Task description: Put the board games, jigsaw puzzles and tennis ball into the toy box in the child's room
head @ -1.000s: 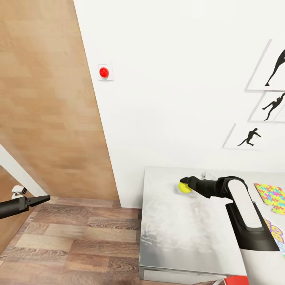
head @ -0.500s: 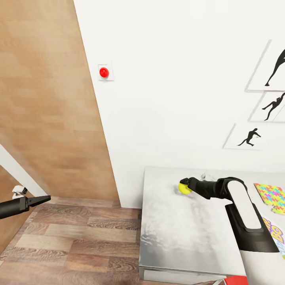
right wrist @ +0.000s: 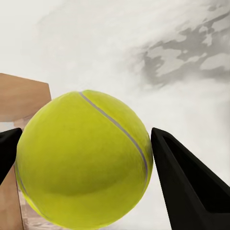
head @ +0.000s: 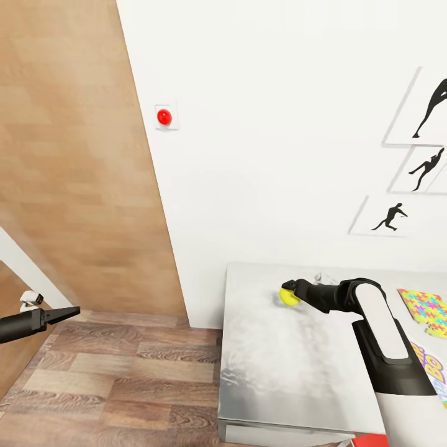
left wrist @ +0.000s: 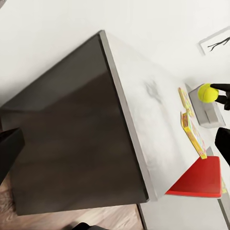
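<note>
Tennis ball (head: 287,296) pinched between the black fingers (right wrist: 191,187) of the right gripper (head: 295,292), near the back left part of the grey table (head: 273,366), close under the white wall (head: 267,155); whether touching the tabletop or just above it, cannot tell. Seen close in the right wrist view (right wrist: 84,158): yellow-green, one white seam, a finger pressed at each side. Jigsaw puzzle (head: 425,310) flat at the table's right edge, board game (head: 431,366) just nearer. Small grey box (left wrist: 207,111) just beside the ball in the left wrist view; red slab (left wrist: 199,178) past the table's end. Left gripper (head: 62,312) off to the left over the wooden floor (head: 118,385), well apart from the table, fingers wide open, tips far apart, pinching nothing
</note>
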Motion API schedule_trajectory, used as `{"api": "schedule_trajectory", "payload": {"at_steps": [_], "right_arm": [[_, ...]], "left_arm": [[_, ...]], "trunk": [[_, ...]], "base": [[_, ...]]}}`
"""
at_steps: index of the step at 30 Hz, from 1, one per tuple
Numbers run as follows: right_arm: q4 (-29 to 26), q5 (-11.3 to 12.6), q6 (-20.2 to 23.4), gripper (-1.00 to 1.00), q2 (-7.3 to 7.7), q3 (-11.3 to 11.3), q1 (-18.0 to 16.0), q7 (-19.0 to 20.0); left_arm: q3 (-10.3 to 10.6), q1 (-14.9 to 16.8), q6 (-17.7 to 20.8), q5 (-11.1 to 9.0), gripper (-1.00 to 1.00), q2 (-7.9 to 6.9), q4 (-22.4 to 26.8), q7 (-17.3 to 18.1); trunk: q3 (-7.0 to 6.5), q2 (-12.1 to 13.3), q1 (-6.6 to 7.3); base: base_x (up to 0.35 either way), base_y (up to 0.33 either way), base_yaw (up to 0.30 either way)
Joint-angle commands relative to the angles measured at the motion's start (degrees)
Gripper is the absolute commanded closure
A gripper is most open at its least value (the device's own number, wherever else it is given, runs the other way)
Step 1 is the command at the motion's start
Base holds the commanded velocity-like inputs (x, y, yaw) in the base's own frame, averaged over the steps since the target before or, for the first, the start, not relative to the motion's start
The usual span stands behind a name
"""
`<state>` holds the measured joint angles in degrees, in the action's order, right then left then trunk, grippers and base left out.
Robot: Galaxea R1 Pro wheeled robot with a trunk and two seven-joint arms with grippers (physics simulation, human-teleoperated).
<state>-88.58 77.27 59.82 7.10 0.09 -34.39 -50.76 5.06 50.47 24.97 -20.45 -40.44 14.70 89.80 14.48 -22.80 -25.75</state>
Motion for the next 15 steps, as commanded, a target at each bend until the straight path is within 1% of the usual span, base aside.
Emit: {"api": "schedule_trajectory", "payload": {"at_steps": [1, 7, 10, 15], "right_arm": [[-0.04, 0.64, 0.18, 1.0, 0.02, -0.01, -0.07, -0.76], [-0.08, 0.74, 0.13, 1.0, -0.01, -0.16, -0.07, -0.75], [-0.05, 0.69, 0.07, 1.0, -0.05, -0.17, -0.07, -0.75], [-0.09, 0.66, 0.04, 1.0, -0.04, -0.18, -0.06, -0.81]], "left_arm": [[0.48, 0.07, 0.61, -0.38, -1.0, -0.06, -0.02, 0.2], [0.48, 0.07, 0.61, -0.38, -1.0, -0.14, -0.02, 0.2], [0.48, 0.07, 0.61, -0.38, -1.0, -0.15, -0.02, 0.2], [0.48, 0.07, 0.61, -0.38, -1.0, -0.16, -0.01, 0.2]], "trunk": [[0.11, -0.12, -0.04], [0.1, -0.12, -0.04], [0.05, -0.12, -0.04], [-0.31, -0.12, -0.04]], "base": [[0.0, 0.0, 0.0], [-0.021, 0.0, 0.0], [-0.097, -0.012, 0.0], [-0.13, -0.079, 0.0]]}}
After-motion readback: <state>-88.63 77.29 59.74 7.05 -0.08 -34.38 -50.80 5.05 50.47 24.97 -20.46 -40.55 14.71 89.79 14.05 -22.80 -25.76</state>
